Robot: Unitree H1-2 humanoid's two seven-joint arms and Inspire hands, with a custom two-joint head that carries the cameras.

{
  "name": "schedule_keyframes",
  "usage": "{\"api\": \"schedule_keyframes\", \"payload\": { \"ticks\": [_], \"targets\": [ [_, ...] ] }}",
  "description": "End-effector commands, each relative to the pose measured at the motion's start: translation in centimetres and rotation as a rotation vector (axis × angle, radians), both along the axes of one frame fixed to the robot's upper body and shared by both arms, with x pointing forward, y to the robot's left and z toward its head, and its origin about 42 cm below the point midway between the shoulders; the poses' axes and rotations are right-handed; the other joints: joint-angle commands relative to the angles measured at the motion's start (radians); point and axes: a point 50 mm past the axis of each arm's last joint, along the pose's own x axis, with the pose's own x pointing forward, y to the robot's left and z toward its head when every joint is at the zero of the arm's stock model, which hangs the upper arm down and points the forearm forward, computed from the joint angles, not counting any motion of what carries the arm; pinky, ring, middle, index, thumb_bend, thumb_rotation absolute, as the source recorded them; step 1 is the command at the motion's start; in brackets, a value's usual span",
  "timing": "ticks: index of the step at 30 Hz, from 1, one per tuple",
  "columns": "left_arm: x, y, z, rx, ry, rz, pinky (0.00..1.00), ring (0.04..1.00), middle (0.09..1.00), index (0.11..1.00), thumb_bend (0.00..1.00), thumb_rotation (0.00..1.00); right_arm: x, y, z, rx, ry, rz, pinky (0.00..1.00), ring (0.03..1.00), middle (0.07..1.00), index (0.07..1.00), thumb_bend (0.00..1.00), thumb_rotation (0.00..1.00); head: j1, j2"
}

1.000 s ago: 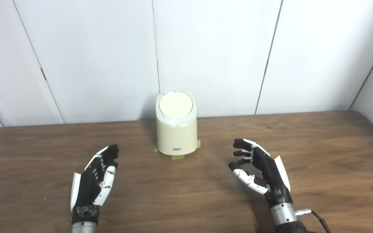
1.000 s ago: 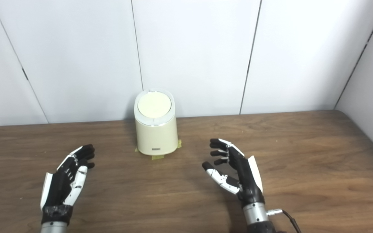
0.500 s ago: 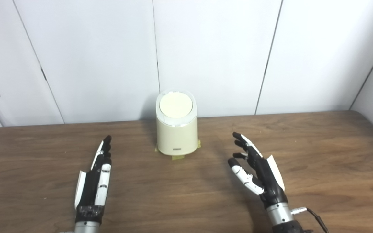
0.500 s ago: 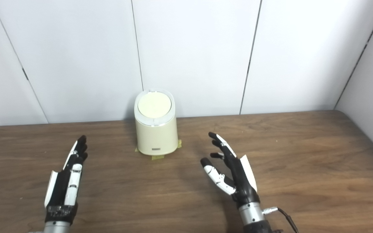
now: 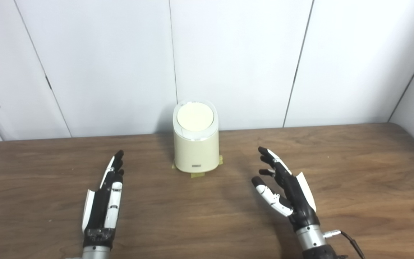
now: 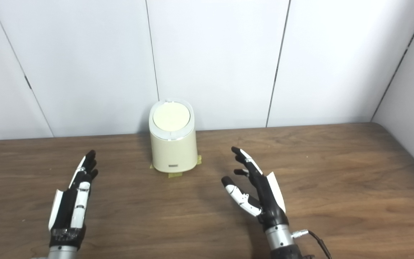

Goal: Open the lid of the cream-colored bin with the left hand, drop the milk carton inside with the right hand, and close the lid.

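Note:
The cream-colored bin (image 5: 196, 149) stands at the back middle of the table with its round lid (image 5: 195, 118) shut. No milk carton shows in either view. My left hand (image 5: 104, 201) hovers near the front left, fingers straight and apart, holding nothing. My right hand (image 5: 286, 190) is at the front right, fingers spread, thumb out, palm turned inward and empty. Both hands are well short of the bin.
Yellow tape strips (image 5: 197, 175) mark the bin's base on the brown wooden table (image 5: 372, 172). White wall panels (image 5: 235, 61) rise right behind the bin. A cable (image 5: 352, 241) trails from my right wrist.
Over the last second both hands uncurled their fingers from a half-bent pose to straight and spread. Since half a second ago they have barely moved. The bin stayed put.

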Motion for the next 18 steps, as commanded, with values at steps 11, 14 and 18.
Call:
{"api": "schedule_keyframes", "payload": {
  "ticks": [11,14,18],
  "targets": [
    [0.06,0.53,-0.13,0.040,-0.017,0.003,0.97,0.989,0.990,0.963,0.19,0.98,-0.13,-1.29,-0.45,-0.055,-0.014,-0.016,0.77,0.900,0.921,0.875,0.22,0.61,-0.003,0.003],
    [0.08,0.60,-0.20,0.038,-0.014,0.001,0.98,0.994,0.995,0.968,0.19,0.98,-0.14,-1.24,-0.43,-0.046,-0.016,-0.017,0.76,0.909,0.930,0.874,0.22,0.60,-0.004,0.003],
    [0.07,0.57,-0.13,0.056,-0.023,0.015,0.95,0.979,0.981,0.955,0.19,0.96,-0.16,-1.23,-0.41,-0.052,-0.018,-0.015,0.78,0.916,0.934,0.873,0.22,0.61,-0.004,0.004]
  ]
}}
